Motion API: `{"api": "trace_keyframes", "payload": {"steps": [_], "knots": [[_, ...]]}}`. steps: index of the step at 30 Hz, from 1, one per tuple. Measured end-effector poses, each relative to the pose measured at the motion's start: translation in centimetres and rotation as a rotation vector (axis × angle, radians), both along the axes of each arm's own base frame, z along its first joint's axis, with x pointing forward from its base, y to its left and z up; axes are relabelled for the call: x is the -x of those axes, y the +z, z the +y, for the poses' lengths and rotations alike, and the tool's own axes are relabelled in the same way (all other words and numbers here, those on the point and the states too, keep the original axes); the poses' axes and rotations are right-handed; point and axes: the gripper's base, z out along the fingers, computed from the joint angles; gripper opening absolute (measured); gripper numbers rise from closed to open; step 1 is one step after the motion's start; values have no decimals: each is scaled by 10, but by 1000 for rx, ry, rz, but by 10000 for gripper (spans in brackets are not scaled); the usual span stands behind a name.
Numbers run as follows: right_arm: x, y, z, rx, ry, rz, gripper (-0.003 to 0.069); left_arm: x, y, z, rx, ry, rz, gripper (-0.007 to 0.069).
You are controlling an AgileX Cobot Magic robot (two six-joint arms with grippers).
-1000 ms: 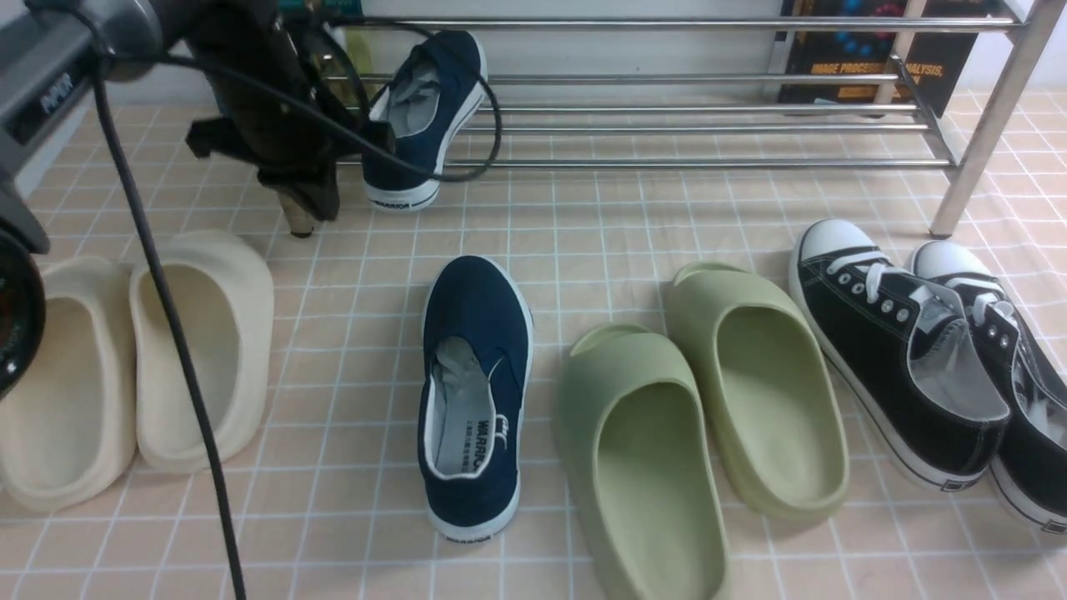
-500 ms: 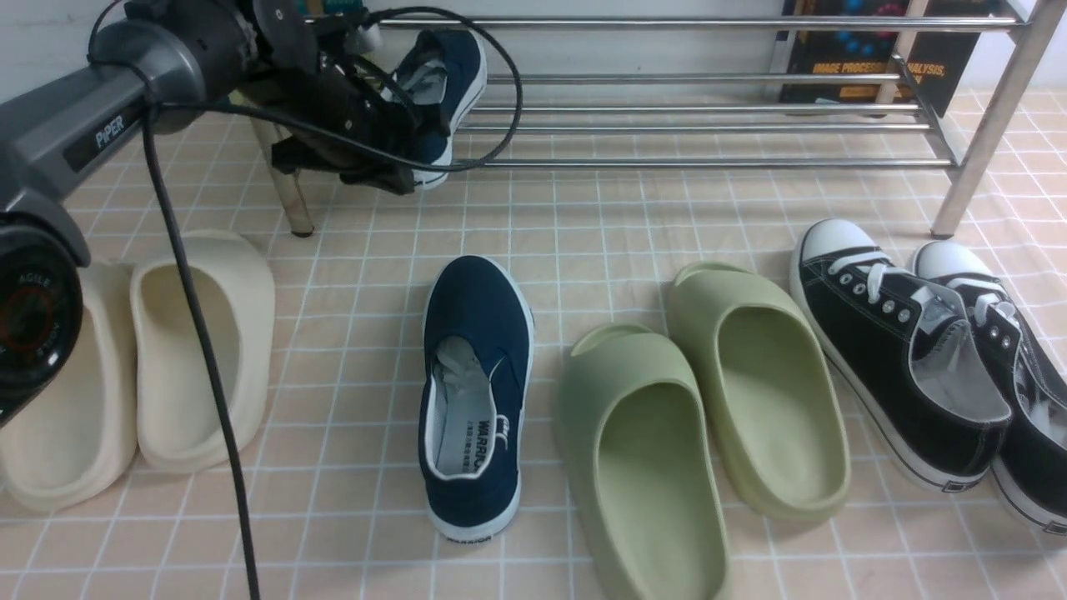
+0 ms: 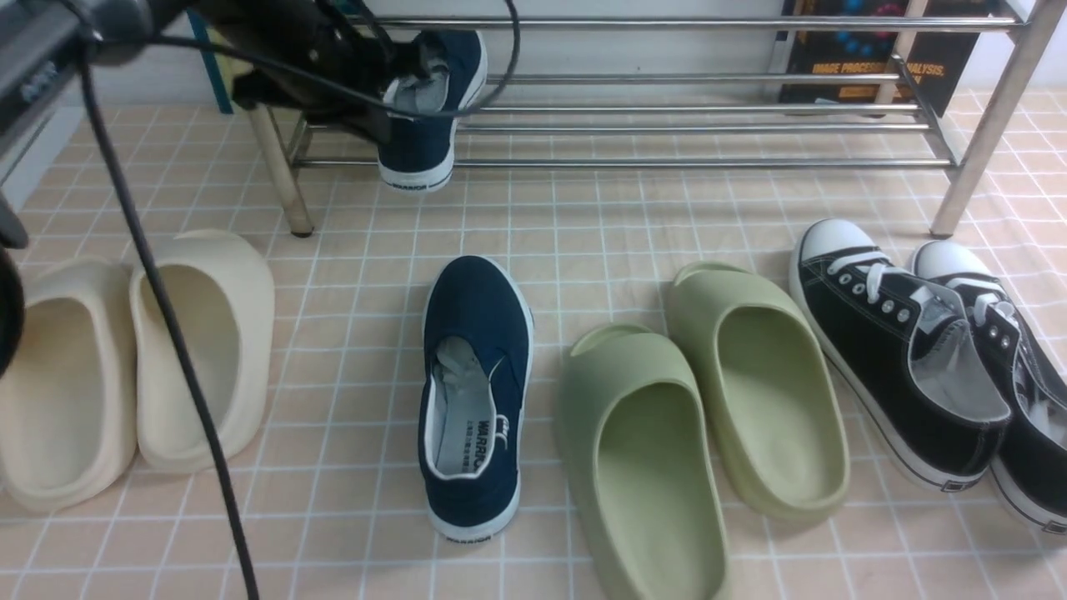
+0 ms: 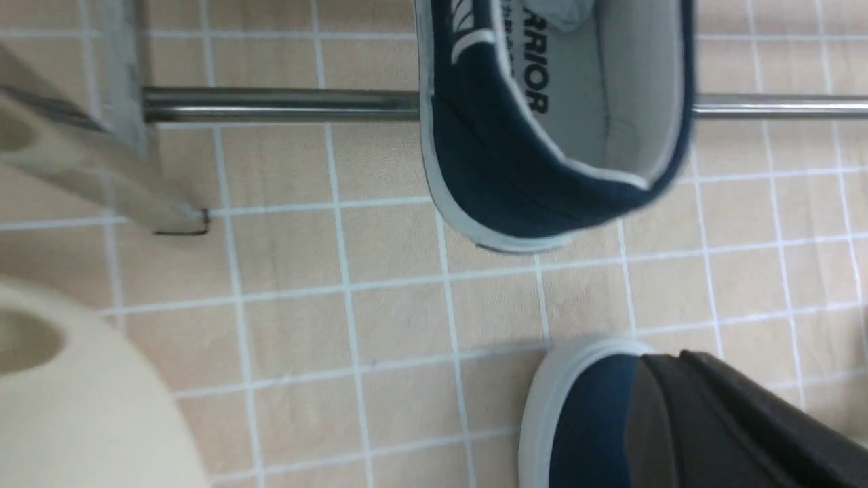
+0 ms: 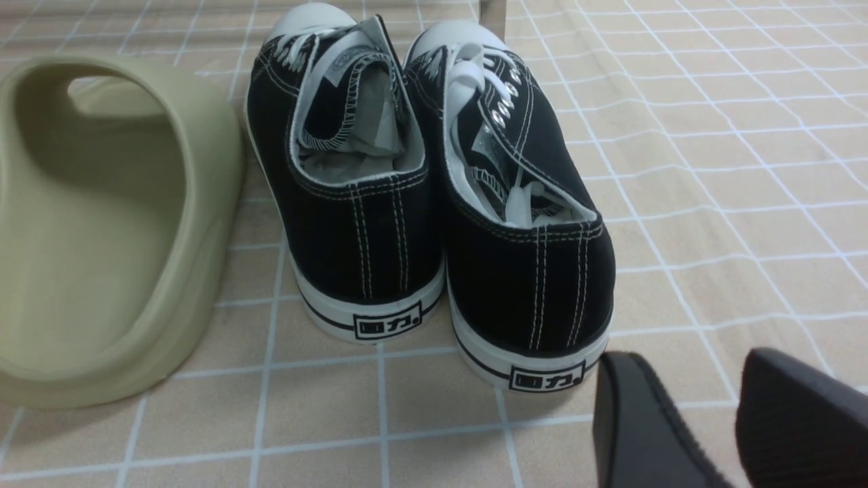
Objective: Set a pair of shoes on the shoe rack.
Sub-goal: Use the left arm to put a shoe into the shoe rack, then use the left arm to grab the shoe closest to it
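Note:
One navy slip-on shoe [image 3: 429,108] lies on the left part of the chrome shoe rack [image 3: 708,162], its heel hanging over the front tube. In the left wrist view its heel [image 4: 556,135] crosses a tube [image 4: 271,105]. The other navy shoe [image 3: 475,392] lies on the floor, toe toward the rack; its toe [image 4: 583,420] shows in the left wrist view. My left gripper [image 3: 371,125] hangs by the racked shoe's left side, fingers [image 4: 668,359] together and empty. My right gripper [image 5: 678,356] is open, low by the heels of the black sneakers, out of the front view.
Cream slippers [image 3: 133,358] lie front left, green slippers [image 3: 700,400] right of the floor shoe, black lace-up sneakers [image 3: 917,350] [image 5: 434,203] far right. The left arm's cable [image 3: 167,333] hangs over the cream slippers. A rack leg [image 3: 283,192] stands near them. A book [image 3: 875,50] leans behind the rack.
The left arm has swung up and back over the rack's left end. The navy shoe, first tilted with its heel low in front of the rack, now rests on the tubes.

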Motion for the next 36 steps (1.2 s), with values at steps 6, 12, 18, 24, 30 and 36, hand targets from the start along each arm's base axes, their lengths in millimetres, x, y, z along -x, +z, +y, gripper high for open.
{"api": "trace_keyframes", "payload": {"steps": [6,12,18,24,30,36], "knots": [[0,0,0,0,0,0,240,65,77,19,-121,-42,-59,16],[0,0,0,0,0,0,240,118,78,31,-173,-41,-13,17],[0,0,0,0,0,0,240,180,11,1,-214,-142,98,20],[0,0,0,0,0,0,240,197,-56,-27,-164,-145,165,25],[0,0,0,0,0,0,240,186,-77,-34,-146,-110,189,93],[0,0,0,0,0,0,240,173,-103,-47,-71,-72,252,342]]}}
